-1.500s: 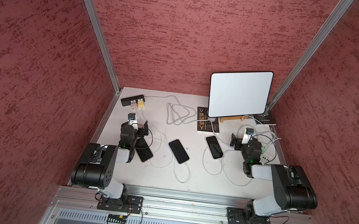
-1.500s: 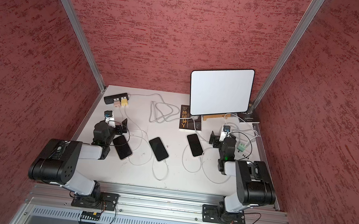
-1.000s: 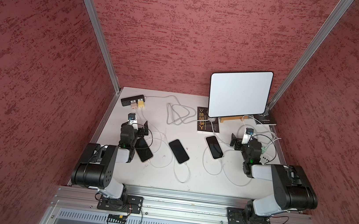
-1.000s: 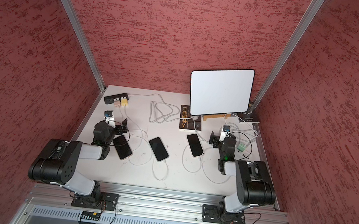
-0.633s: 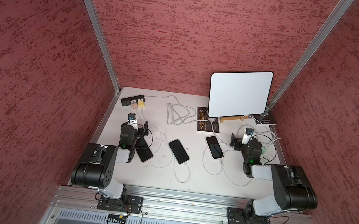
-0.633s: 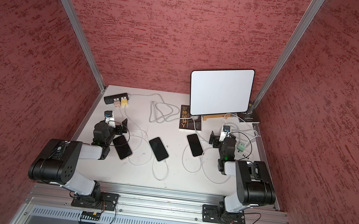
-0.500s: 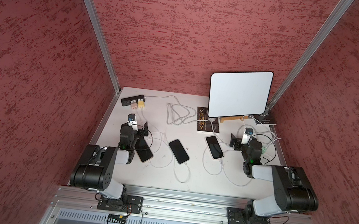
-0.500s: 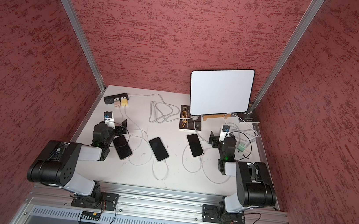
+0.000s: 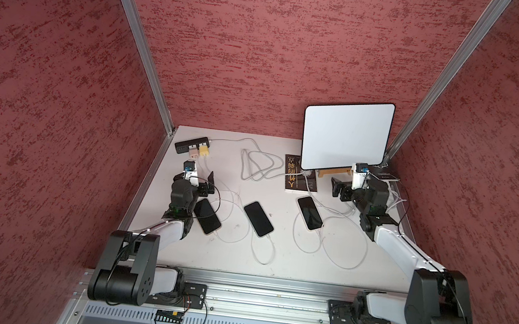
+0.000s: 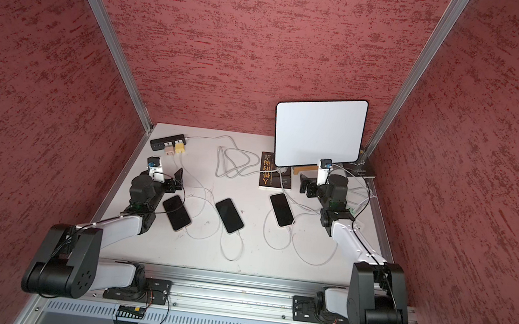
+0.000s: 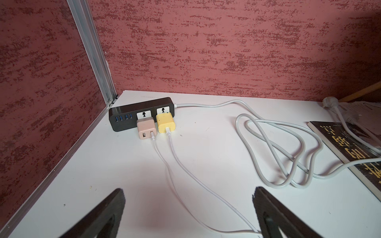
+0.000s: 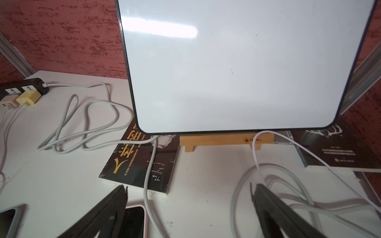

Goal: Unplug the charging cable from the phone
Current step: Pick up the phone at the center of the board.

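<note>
- White laminate tabletop carries three glossy black slab phones lying flat, screens up: the left phone beside my left arm, the middle phone, and the right phone near my right arm.
- A thin white charging cable enters the near short edge of the middle phone; the other two look plugged in the same way. Nothing is unplugged yet, and I can't tell which phone the task means.
- My left gripper is spread wide and empty, raised beyond the left phone's far end. It faces the black plastic power strip, where a pink charger block and a yellow charger block feed two thin leads.
- My right gripper is also wide and empty, by the right phone's far end, facing the glossy white board on its wooden stand.
- My read: both hands sit at the wrong end — the plugs are on the near edges. I'd pin a phone with one hand and pinch its plug with the other, since a loose phone would likely slide.
</note>
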`<action>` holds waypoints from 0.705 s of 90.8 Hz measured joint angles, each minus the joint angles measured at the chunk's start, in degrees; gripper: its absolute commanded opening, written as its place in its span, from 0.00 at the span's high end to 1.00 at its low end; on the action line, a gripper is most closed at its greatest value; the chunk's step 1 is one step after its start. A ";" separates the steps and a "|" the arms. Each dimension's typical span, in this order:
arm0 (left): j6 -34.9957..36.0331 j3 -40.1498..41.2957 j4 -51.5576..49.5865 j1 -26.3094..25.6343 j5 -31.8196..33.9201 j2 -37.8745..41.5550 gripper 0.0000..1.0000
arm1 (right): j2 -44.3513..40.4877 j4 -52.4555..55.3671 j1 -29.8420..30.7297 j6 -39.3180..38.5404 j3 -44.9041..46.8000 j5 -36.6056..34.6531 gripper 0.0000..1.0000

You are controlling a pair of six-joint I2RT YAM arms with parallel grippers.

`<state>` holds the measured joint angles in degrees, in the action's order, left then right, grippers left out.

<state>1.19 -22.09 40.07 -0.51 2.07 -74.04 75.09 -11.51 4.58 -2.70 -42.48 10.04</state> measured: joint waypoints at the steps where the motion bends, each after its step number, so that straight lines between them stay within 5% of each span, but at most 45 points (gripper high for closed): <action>1: -0.02 -0.13 -0.42 0.00 0.00 0.24 0.00 | 0.07 1.66 0.22 0.20 -0.85 0.20 0.01; 41: -1.38 -4.50 -12.70 -0.15 0.00 5.27 0.00 | 2.27 41.42 7.32 5.75 -15.76 0.85 0.01; 64: -2.03 -4.50 -13.55 -0.15 0.85 5.44 0.00 | 6.78 55.23 12.07 8.11 -21.46 -2.43 0.01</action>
<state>-0.84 -26.59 26.52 -0.67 2.92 -68.60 81.87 43.72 16.64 5.41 -63.94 7.62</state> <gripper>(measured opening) 0.999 0.989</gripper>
